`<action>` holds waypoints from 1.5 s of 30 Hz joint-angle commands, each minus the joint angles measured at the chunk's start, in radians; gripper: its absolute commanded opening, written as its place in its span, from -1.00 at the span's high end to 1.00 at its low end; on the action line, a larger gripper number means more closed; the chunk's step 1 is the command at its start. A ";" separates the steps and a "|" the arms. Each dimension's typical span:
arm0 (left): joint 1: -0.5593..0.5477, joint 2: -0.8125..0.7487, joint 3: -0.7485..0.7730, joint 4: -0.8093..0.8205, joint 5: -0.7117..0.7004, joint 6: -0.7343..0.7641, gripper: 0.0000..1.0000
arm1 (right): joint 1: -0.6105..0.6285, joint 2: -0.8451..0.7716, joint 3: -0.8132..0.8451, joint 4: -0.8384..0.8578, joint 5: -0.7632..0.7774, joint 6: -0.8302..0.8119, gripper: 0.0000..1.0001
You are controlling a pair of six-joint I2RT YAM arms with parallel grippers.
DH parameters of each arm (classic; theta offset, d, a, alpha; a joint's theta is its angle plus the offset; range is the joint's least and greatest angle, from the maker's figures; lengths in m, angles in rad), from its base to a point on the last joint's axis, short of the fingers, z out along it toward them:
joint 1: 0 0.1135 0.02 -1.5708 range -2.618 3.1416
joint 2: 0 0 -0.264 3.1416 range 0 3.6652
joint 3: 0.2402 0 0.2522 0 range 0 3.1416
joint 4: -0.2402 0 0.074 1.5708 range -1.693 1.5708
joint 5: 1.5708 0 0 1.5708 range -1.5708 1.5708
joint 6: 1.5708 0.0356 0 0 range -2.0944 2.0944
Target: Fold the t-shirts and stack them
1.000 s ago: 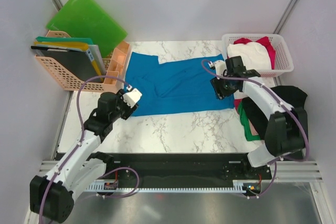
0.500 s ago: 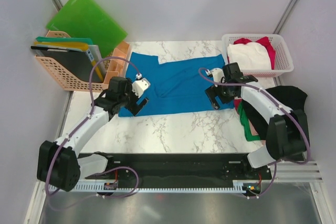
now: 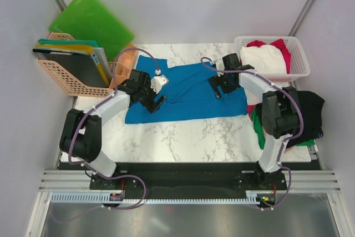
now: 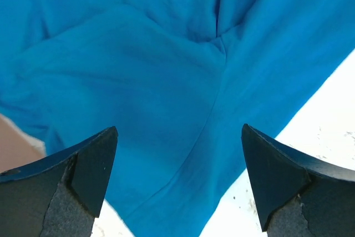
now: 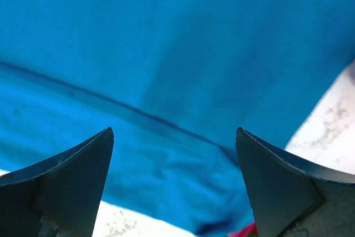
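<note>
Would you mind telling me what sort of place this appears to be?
Probably a robotics lab test cell, not a home: plain grey partition walls enclose a marble-patterned table, two robot arms are bolted at its near edge, and a blue t-shirt lies spread out.

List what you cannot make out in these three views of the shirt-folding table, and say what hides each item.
Top view: the right arm crosses the dark pile of t-shirts, so they cannot be counted.
Top view: the white t-shirt covers whatever lies deeper in the basket.
Wrist views: the blue t-shirt runs off the frame edges, cutting off its outline.
</note>
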 commanded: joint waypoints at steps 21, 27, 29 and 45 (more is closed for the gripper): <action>0.023 0.014 -0.176 0.138 -0.064 0.085 -1.00 | 0.023 0.003 -0.221 0.016 -0.035 -0.032 -0.96; 0.023 -0.144 -0.272 0.106 -0.043 0.063 -1.00 | 0.033 -0.087 -0.332 0.011 -0.084 -0.057 -0.96; 0.020 -0.221 -0.295 0.082 -0.015 0.057 -1.00 | 0.037 -0.118 -0.378 0.009 -0.096 -0.057 -0.96; 0.021 -0.433 -0.352 0.002 0.000 0.051 -1.00 | 0.074 -0.248 -0.379 -0.020 -0.119 -0.049 -0.96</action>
